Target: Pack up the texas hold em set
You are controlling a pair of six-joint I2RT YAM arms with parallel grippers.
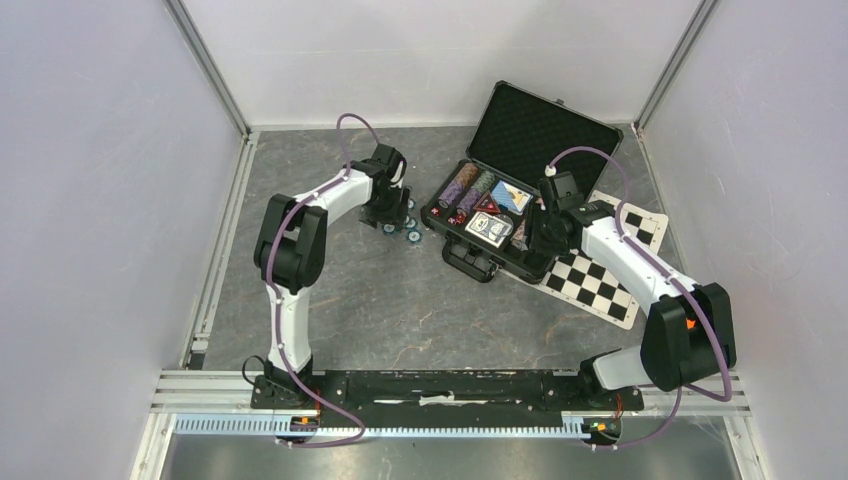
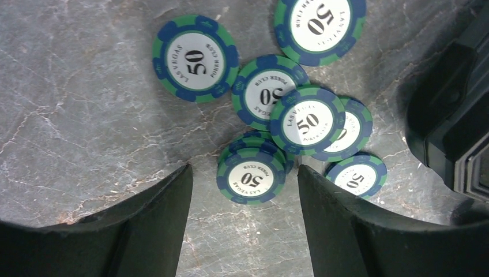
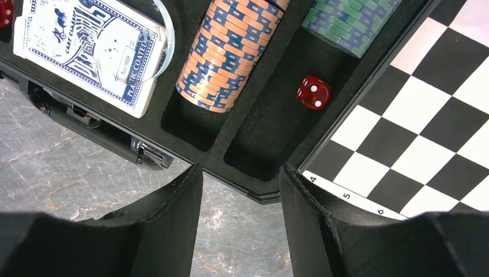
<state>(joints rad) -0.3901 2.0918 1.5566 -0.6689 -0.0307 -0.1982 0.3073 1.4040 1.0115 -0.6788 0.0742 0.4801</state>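
Six loose chips (image 2: 195, 57) (plus one stack (image 2: 251, 178))

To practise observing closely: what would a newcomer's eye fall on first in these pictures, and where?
The open black case just right of centre, its foam slots holding rows of chips, a card deck and a red die. Left of it, green-and-blue chips marked 50 lie scattered on the grey table, the left hand open above a small stack. A checkered mat lies at the case's right edge.
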